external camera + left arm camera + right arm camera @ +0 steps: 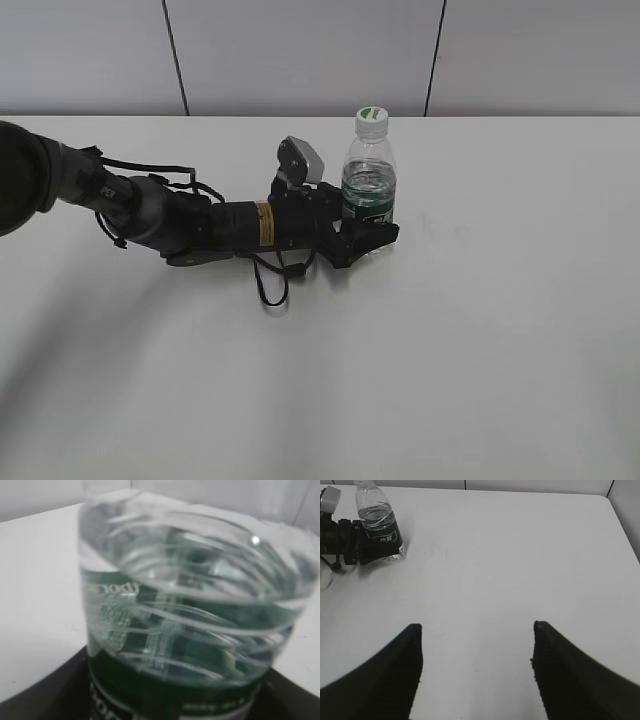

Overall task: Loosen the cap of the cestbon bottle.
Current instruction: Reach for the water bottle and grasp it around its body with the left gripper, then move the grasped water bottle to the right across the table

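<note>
Reaching in from nine o'clock of your exterior view, the left arm point(150, 210) lies low over the white table point(480, 330), its left gripper point(365, 235) closed around the lower body of the cestbon bottle point(369, 185), one dark finger point(368, 237) in front at the label band. The bottle stands upright, a little toward twelve o'clock of the table's centre, about half full of water, and the cap point(371, 115) sits on its neck, white with a green patch on top. Your left wrist view is filled by the clear ribbed wall of the bottle point(190, 610), somewhat blurred, with the green label low at six o'clock and black gripper parts at both lower corners. Your right wrist view shows the right gripper point(477, 645) with its two dark fingers point(395, 675) spread wide apart over bare table, holding nothing; the bottle point(377, 522) stands well away at ten o'clock, gripped at its base
</note>
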You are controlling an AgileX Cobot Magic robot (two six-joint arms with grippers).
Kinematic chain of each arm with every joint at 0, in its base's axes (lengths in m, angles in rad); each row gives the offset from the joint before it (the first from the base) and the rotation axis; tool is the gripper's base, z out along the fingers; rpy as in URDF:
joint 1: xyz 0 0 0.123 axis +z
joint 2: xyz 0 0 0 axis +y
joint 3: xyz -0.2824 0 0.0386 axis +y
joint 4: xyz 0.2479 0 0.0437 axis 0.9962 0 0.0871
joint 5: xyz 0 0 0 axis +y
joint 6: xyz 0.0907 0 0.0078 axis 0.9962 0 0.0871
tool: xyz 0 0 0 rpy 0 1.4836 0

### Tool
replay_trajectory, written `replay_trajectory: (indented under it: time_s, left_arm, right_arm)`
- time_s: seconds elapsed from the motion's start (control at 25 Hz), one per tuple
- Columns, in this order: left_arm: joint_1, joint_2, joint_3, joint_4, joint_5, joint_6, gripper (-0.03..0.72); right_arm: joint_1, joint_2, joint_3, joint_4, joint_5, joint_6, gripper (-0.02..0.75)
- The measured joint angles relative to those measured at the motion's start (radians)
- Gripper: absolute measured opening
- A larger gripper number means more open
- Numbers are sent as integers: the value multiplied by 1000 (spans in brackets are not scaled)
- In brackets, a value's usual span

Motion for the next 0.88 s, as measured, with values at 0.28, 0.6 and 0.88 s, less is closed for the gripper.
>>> replay_trajectory:
  time_s: [0.28, 0.6, 0.88]
  left_arm:
    - [-1, 7, 0, 108, -93, 0, 539]
    - [-20, 14, 0, 184, -154, -4, 536]
    - [-84, 14, 0, 217, -161, -10, 536]
  right_arm:
    - [0, 0, 0, 0, 0, 0, 527]
    - [0, 0, 0, 0, 0, 0, 527]
    - [0, 0, 0, 0, 0, 0, 527]
